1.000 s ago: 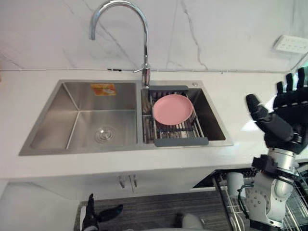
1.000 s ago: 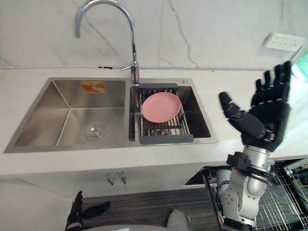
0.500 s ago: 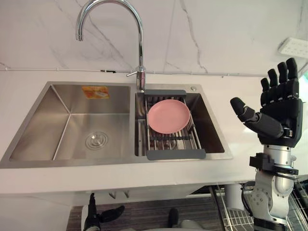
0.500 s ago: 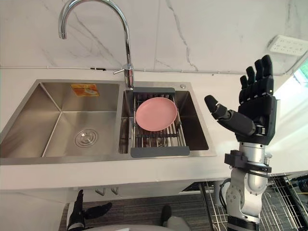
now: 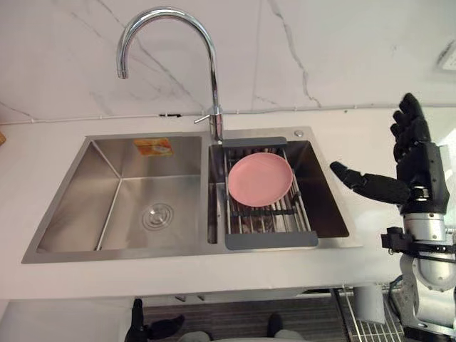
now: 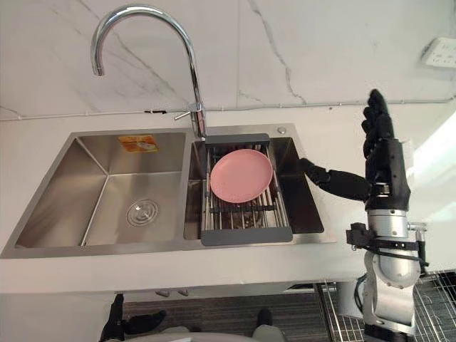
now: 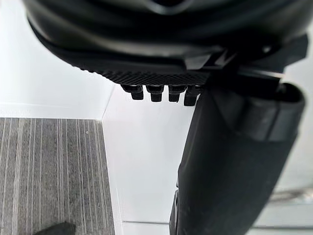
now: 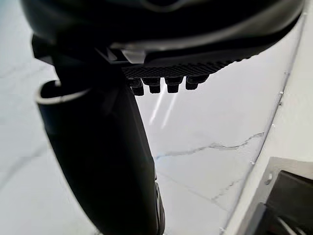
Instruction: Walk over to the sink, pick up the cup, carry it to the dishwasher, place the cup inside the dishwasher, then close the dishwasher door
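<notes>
My right hand (image 5: 417, 171) is raised over the white counter just right of the steel sink (image 5: 78, 214), edge-on, fingers straight up and thumb stretched toward the sink's right rim. It is open and holds nothing; its wrist view shows the thumb (image 8: 98, 161) and straight fingertips against the marble wall. My left hand (image 5: 135, 326) hangs low by the floor in front of the cabinet, open and empty, its fingers (image 7: 159, 92) straight. In the right basin a pink plate (image 5: 260, 178) lies on a grey drying rack (image 5: 271, 239).
A tall curved faucet (image 5: 171, 14) rises behind the divider between the basins. The left basin has its drain (image 5: 157, 216) and an orange sticker. A wire dishwasher rack (image 6: 335, 324) shows below the counter at the right, with a pale cylinder (image 5: 369, 305) beside it. A wall socket (image 6: 443, 51) is at the far right.
The whole view has shifted with the camera. My right hand has turned from palm-facing to edge-on, its thumb now reaching toward the sink's right rim. The left hand stays low.
</notes>
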